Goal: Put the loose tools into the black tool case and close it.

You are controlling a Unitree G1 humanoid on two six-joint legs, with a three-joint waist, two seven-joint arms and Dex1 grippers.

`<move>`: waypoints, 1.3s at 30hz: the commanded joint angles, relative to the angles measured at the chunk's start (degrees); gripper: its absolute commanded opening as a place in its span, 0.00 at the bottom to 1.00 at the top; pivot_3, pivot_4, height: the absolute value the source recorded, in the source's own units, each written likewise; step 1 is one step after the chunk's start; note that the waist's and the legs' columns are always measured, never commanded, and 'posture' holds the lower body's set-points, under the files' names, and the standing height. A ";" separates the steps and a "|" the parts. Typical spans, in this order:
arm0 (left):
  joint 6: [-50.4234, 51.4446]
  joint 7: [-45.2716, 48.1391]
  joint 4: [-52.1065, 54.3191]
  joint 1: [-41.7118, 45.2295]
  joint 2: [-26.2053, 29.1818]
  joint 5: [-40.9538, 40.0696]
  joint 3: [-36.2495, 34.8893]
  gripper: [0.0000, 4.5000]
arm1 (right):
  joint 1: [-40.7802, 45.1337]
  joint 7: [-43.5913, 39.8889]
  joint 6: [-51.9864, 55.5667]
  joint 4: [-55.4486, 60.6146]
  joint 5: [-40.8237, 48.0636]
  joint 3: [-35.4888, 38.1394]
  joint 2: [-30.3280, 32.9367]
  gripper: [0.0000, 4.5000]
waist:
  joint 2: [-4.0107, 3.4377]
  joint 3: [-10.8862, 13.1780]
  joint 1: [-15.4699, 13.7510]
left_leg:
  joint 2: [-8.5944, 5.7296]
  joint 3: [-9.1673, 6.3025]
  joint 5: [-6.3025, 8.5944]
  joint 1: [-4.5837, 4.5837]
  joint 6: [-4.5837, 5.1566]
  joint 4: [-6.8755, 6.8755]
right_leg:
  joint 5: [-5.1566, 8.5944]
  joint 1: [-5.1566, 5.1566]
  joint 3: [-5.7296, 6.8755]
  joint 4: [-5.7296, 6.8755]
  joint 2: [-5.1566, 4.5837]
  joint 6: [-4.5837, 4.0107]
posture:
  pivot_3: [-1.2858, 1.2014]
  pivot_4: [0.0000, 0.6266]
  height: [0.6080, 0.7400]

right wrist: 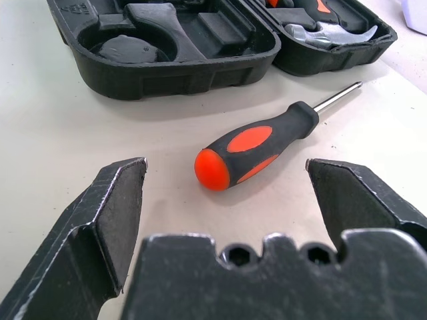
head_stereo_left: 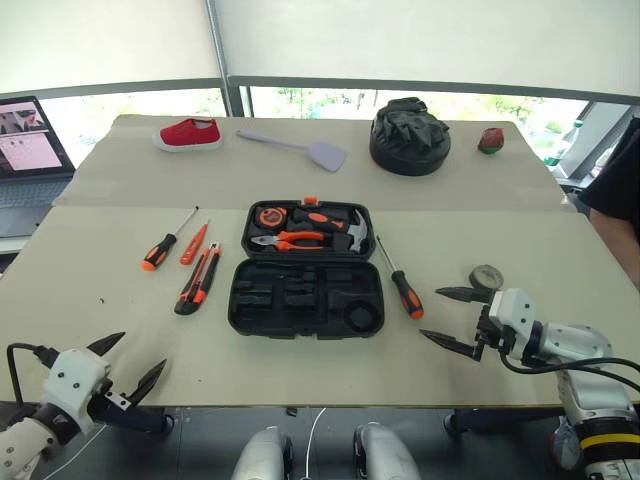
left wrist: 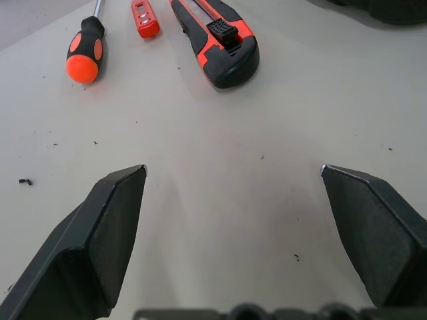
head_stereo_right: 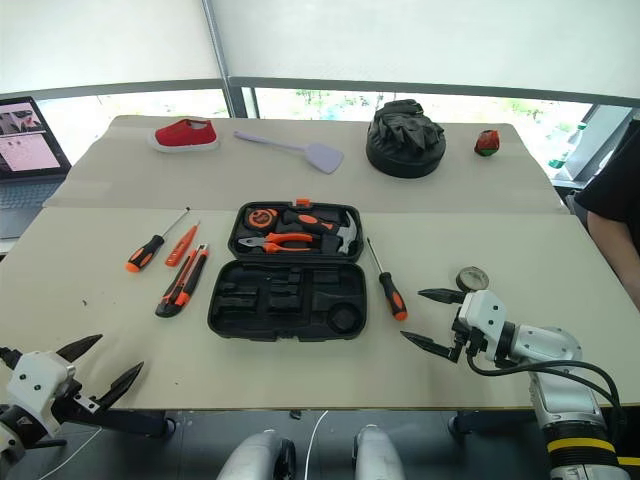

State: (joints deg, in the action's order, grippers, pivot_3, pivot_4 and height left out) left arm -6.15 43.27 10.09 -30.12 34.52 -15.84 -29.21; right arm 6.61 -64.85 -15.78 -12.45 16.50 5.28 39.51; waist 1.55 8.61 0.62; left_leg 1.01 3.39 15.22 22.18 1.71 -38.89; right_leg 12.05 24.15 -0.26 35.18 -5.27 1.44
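On the table [head_stereo_left: 90, 300] in front of you the case [head_stereo_left: 305, 270] lies open and flat, pliers and hammer seated in its far half, the near half's slots bare. Nothing loose has gone in yet, so you have the whole job ahead. To the case's left lie a screwdriver [head_stereo_left: 160, 250], the slim orange one [head_stereo_left: 193, 244] and the knife [head_stereo_left: 198, 280], close together. To its right lies the second screwdriver [head_stereo_left: 400, 282], and beyond that the tape roll [head_stereo_left: 486, 277]. Your left claw [head_stereo_left: 128, 364] hangs released near the table's front edge, grasping nothing. Your right claw [head_stereo_left: 452, 318] is likewise spread wide and empty, aimed at the second screwdriver's handle, not touching it. Closing comes last
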 commanded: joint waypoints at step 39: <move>57.97 -18.32 -5.02 36.34 20.95 -23.71 4.36 1.00 | 3.66 2.99 7.90 16.71 11.55 1.10 -7.89 0.99 | 0.56 -0.37 -0.95 | -0.14 0.02 0.10 -0.20 -0.09 -0.02 | 0.04 0.00 -0.13 0.29 0.05 0.03 | 0.52 0.24 1.00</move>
State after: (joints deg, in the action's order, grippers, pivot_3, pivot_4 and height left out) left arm 50.10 24.47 10.10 2.48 54.10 -43.02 -30.61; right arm 9.31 -61.32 -7.15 3.47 27.97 6.50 31.74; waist 2.11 8.24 -0.33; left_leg 0.74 3.43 15.32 21.91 1.62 -38.91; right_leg 12.10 24.14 -0.41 35.60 -5.21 1.48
